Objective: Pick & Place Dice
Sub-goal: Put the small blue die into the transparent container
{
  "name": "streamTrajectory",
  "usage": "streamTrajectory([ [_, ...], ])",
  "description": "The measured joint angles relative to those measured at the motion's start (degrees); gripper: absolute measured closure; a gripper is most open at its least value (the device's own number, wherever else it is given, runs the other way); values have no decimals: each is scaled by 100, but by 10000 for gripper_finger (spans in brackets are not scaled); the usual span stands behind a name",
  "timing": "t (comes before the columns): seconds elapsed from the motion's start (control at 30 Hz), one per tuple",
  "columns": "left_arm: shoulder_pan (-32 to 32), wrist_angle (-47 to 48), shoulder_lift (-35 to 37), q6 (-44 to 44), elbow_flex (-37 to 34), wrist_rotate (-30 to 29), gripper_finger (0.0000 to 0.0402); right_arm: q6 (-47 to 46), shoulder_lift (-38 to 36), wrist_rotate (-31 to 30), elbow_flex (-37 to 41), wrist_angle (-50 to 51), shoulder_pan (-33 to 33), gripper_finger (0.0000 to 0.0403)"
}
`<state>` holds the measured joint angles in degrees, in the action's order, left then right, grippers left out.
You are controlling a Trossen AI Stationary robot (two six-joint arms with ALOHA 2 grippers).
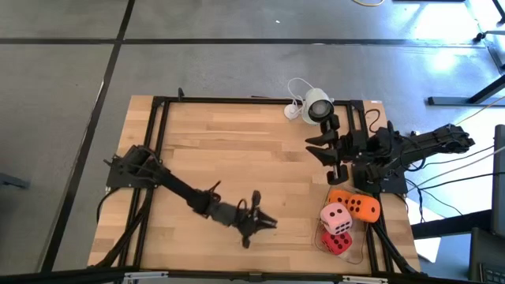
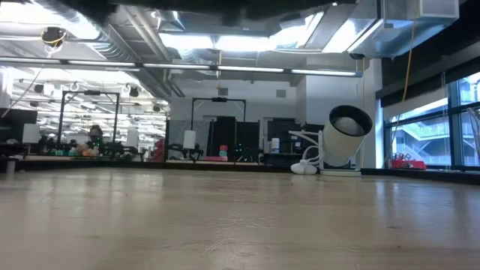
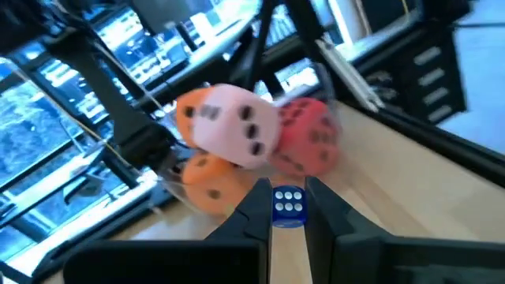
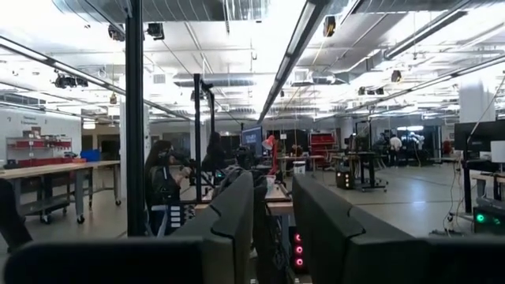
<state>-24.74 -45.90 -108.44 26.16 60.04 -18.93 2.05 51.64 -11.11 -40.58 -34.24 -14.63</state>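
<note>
Wooden table (image 1: pixel 237 150), left gripper (image 1: pixel 264 224) closed on small blue die (image 3: pixel 288 205), pink die (image 1: pixel 336 217) stacked on orange dice (image 1: pixel 355 205) and red die (image 1: pixel 338 242) at the near right corner, white lamp (image 1: pixel 319 106) at the far edge, right gripper (image 1: pixel 325 147) beside it, fingers slightly apart, holding nothing.

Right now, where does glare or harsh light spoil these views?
High view: bright light blows out the floor at top right; the table is evenly lit. Low view: ceiling lights glare, leaving a sheen on the table. Left wrist view: the pale pink die is evenly lit, no glare.
</note>
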Motion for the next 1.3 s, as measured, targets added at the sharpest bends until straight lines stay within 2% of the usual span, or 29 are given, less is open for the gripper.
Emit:
streamTrajectory([
  [0.37, 853, -22, -33, -302, 546, 1609, 375, 8, 2, 17, 0, 171, 0, 309],
  [0.53, 1052, -147, -235, -457, 872, 2055, 375, 12, 2, 17, 0, 218, 0, 309],
  [0.67, 1113, -309, -823, -539, 1447, 2388, 375, 56, 2, 15, 0, 215, 0, 309],
  [1.03, 1096, -309, -2705, -801, 3717, 2826, 375, 10, 2, 3, 0, 240, 0, 309],
  [1.17, 1098, -310, -3185, -858, 4288, 2830, 375, 7, 2, 22, 0, 280, 0, 309],
  [1.3, 1098, -279, -3508, -997, 4575, 2818, 375, 1, 2, 151, 0, 412, 0, 309],
])
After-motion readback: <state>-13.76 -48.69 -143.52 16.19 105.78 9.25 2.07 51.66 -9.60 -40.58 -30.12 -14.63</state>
